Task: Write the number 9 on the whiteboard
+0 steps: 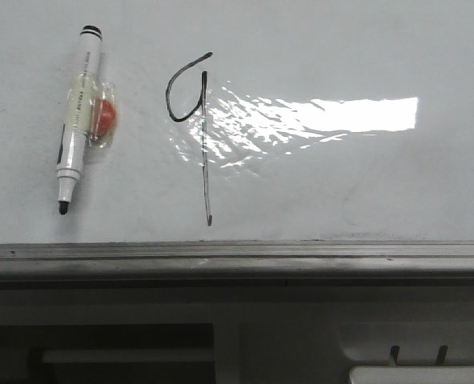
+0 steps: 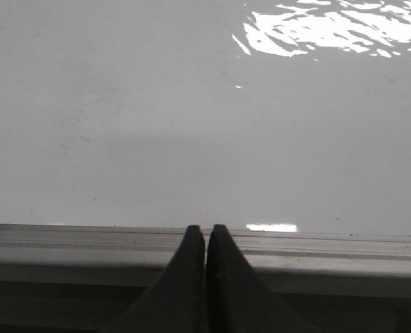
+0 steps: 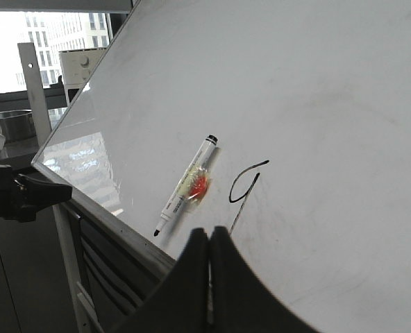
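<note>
With the number 9 drawn on the whiteboard, both empty, closed hands, left hand and right hand, should retreat without smudging it.

Number 9 tail behind right hand.

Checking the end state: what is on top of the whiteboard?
On the whiteboard sit the hand-drawn number 9 and, left of it, an uncapped marker with an orange-red piece taped on. The board beneath the marker is hidden.

Hand-drawn black number 9 on the whiteboard
</note>
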Controlling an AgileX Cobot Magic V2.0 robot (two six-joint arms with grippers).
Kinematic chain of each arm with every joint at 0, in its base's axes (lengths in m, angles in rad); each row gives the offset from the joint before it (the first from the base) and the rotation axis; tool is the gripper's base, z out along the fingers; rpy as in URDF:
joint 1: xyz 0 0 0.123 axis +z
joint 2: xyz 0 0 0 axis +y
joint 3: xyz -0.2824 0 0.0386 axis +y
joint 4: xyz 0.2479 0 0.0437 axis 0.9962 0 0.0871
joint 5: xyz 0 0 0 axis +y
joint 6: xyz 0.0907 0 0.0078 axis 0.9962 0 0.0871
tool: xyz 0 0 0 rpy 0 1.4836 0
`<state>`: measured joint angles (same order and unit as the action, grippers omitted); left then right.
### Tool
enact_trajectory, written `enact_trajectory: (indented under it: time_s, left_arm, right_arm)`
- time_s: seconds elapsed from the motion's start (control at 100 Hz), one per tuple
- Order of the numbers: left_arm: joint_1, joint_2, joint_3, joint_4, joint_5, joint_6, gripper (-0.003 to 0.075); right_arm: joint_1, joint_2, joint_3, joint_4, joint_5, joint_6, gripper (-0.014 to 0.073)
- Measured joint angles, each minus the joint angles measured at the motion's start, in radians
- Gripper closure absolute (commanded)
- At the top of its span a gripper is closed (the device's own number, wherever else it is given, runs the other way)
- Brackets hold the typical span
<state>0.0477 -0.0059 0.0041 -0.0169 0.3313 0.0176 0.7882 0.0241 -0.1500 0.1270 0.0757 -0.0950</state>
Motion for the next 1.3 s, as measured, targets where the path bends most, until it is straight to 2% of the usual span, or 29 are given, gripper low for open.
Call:
enact_trajectory:
  time_s: [0.12, 0.25, 0.36, 0.47, 0.62, 0.72, 0.81, 1.0, 1.3]
  left_arm:
    - [0.0, 0.0, 0.0, 0.0, 0.0, 0.0, 0.0741]
    - [0.0, 0.0, 0.0, 0.0, 0.0, 0.0, 0.0741]
    - [0.0, 0.0, 0.0, 0.0, 0.0, 0.0, 0.074]
    - [0.0, 0.0, 0.0, 0.0, 0.0, 0.0, 0.074]
    - [0.0, 0.0, 0.0, 0.0, 0.0, 0.0, 0.0741]
    - [0.0, 0.0, 0.0, 0.0, 0.0, 0.0, 0.0741]
    - [0.0, 0.0, 0.0, 0.0, 0.0, 0.0, 0.0741]
    - [0.0, 0.0, 0.0, 0.0, 0.0, 0.0, 0.0741]
    - [0.0, 0.0, 0.0, 0.0, 0.0, 0.0, 0.074]
  right_arm:
    - [-0.023, 0.0, 0.061, -0.02, -0.107, 0.0, 0.0663]
    - [-0.115, 0.0, 0.159, -0.097, -0.411, 0.0, 0.0663]
    - [-0.252, -0.002, 0.161, -0.151, -0.586, 0.0, 0.0663]
    - [-0.42, -0.005, 0.161, -0.206, -0.606, 0.044, 0.0663]
    - [-0.645, -0.005, 0.161, -0.273, -0.464, 0.218, 0.0663]
    - [-0.767, -0.023, 0.161, -0.243, -0.301, 0.255, 0.0663]
    - [-0.833, -0.032, 0.161, -0.222, -0.118, 0.264, 0.0663]
    - [-0.858, -0.035, 0.161, -0.216, 0.243, 0.26, 0.0663]
    - [-0.862, -0.035, 0.159, -0.218, 0.256, 0.256, 0.0663]
